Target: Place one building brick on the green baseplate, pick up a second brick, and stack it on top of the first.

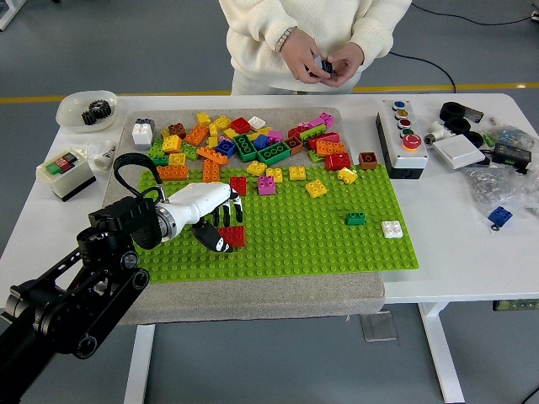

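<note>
L hand (221,220) is curled down over a red brick (232,235) sitting on the left part of the green baseplate (337,244); thumb and fingers look pinched on its sides, tho contact is partly hidden by the hand itself. I judge the brick light, stiff, smooth plastic, so slippery; I'd hold opposite side walls, not the studs. R arm out of view.

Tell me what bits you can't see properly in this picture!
- Red brick, head view: the left hand covers most of it, so whether it is pressed onto the green baseplate is hidden.
- Small dark object, head view: wrapped in the person's hands, too small to name.
- Right arm: outside the picture.
- Left arm's base: cut off by the bottom-left corner.
</note>
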Controlling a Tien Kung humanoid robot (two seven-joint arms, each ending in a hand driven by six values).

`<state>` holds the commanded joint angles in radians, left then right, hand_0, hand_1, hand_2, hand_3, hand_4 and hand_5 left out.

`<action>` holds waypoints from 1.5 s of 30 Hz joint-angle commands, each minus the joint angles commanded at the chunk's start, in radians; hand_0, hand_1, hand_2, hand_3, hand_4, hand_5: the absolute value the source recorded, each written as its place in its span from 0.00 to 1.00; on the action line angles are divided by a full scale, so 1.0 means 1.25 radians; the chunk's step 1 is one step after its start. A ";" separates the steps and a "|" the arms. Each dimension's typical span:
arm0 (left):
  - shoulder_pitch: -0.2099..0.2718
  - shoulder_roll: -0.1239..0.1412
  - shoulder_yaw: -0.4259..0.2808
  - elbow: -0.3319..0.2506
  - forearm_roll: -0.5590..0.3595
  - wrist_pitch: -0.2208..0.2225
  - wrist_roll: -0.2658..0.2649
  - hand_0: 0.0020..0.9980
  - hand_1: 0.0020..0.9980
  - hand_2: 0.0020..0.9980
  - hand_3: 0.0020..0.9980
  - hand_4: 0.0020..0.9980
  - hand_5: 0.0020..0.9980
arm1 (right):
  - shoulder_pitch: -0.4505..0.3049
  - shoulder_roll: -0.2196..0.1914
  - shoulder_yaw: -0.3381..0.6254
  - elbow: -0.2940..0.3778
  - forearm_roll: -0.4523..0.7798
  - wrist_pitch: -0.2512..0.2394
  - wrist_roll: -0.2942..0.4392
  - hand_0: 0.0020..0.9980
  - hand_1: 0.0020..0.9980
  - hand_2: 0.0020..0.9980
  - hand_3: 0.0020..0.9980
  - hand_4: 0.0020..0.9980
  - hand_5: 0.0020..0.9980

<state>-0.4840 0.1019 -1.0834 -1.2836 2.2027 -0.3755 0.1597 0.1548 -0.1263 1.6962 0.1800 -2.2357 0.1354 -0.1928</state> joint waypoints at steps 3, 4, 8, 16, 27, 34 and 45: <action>0.001 -0.002 0.002 0.004 -0.001 0.005 -0.002 0.50 0.38 0.41 0.49 0.94 0.00 | 0.001 0.001 -0.001 0.000 0.001 0.000 0.000 0.75 0.66 0.73 0.62 0.84 0.31; 0.001 -0.002 0.003 0.007 -0.001 0.006 -0.004 0.50 0.38 0.41 0.49 0.94 0.00 | 0.001 0.001 -0.001 0.000 0.001 0.000 0.000 0.75 0.66 0.73 0.62 0.84 0.31; 0.002 -0.004 0.006 0.011 0.001 0.006 -0.007 0.50 0.38 0.40 0.49 0.94 0.00 | 0.001 0.001 0.000 0.000 0.000 0.000 0.000 0.75 0.66 0.73 0.62 0.84 0.31; 0.002 -0.007 0.008 0.021 -0.002 0.013 -0.011 0.49 0.38 0.40 0.48 0.94 0.00 | 0.001 0.000 0.000 0.000 0.001 0.000 0.000 0.75 0.66 0.73 0.62 0.84 0.31; 0.001 -0.008 0.009 0.034 0.000 0.016 -0.024 0.49 0.37 0.40 0.48 0.92 0.00 | 0.002 0.001 -0.002 0.000 0.004 0.000 0.000 0.75 0.66 0.73 0.62 0.84 0.31; 0.002 -0.008 0.008 0.033 0.001 0.011 -0.027 0.49 0.37 0.40 0.48 0.93 0.00 | 0.001 0.001 -0.002 0.000 0.004 0.000 0.000 0.75 0.66 0.73 0.62 0.84 0.31; 0.000 -0.009 0.016 0.037 -0.008 0.024 -0.028 0.50 0.38 0.41 0.49 0.95 0.00 | 0.002 0.001 -0.003 0.000 0.003 0.001 0.000 0.75 0.66 0.73 0.62 0.84 0.31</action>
<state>-0.4845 0.0907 -1.0637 -1.2378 2.1930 -0.3457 0.1250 0.1569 -0.1245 1.6929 0.1800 -2.2323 0.1365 -0.1924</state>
